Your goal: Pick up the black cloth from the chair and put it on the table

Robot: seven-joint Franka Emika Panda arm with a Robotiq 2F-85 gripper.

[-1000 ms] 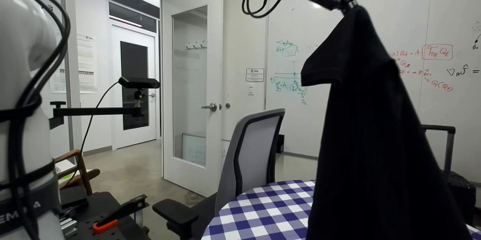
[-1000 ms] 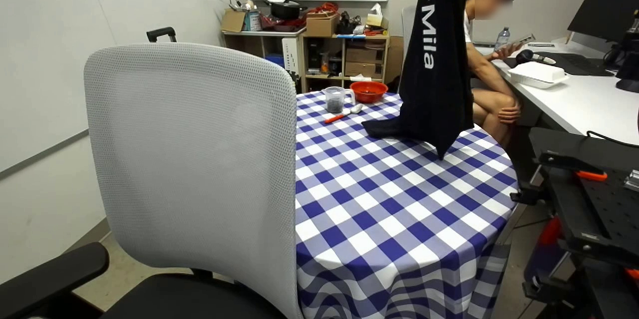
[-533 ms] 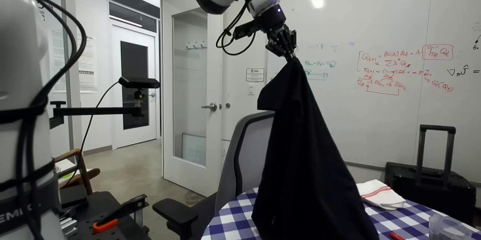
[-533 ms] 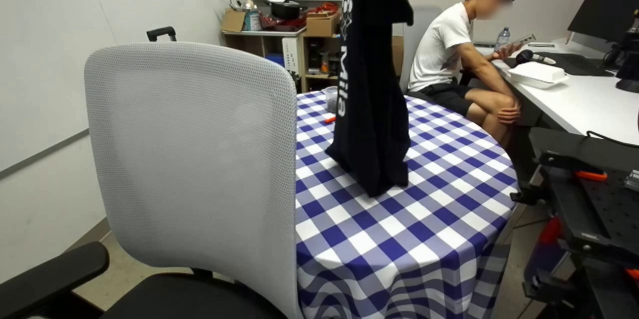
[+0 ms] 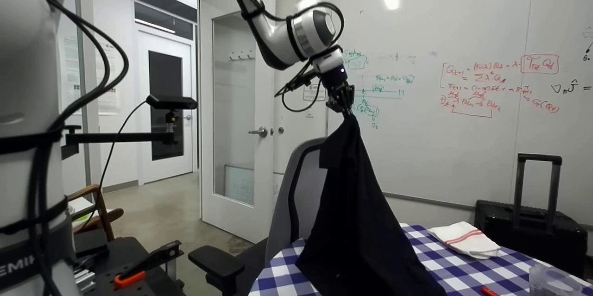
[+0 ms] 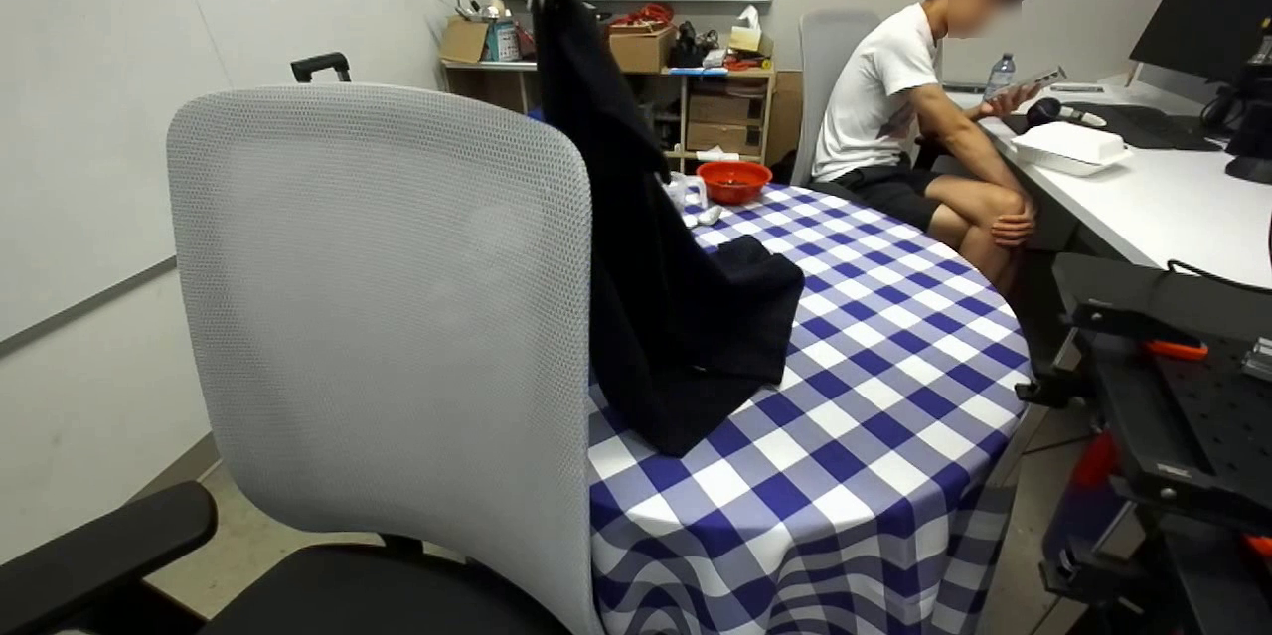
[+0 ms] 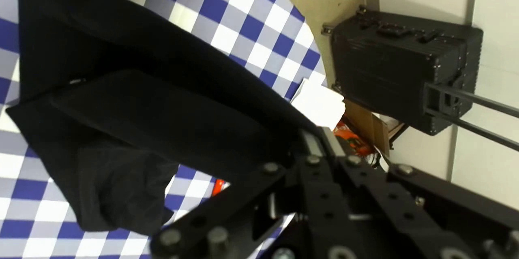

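Note:
The black cloth (image 5: 356,222) hangs from my gripper (image 5: 347,114) over the table (image 5: 287,268). Its lower part lies folded and spread on the checked tablecloth; its upper part stands up to the fingertips. The cloth (image 6: 666,337) is partly behind the grey chair's backrest (image 6: 378,297) in an exterior view. The chair's backrest (image 5: 305,194) is bare where it shows. In the wrist view the two fingertips (image 7: 322,139) are closed together with a top edge of the cloth (image 7: 170,113) between them.
A folded white towel with red stripes (image 5: 465,239) and a clear cup (image 5: 556,282) are on the table. A red bowl (image 6: 733,183) stands at its far side. A black suitcase (image 5: 533,226) stands beyond the table. A person (image 6: 894,98) sits beside it.
My gripper has come down and moved left in both exterior views, carrying the cloth closer to the chair's side of the table. More of the cloth's lower part now rests on the table.

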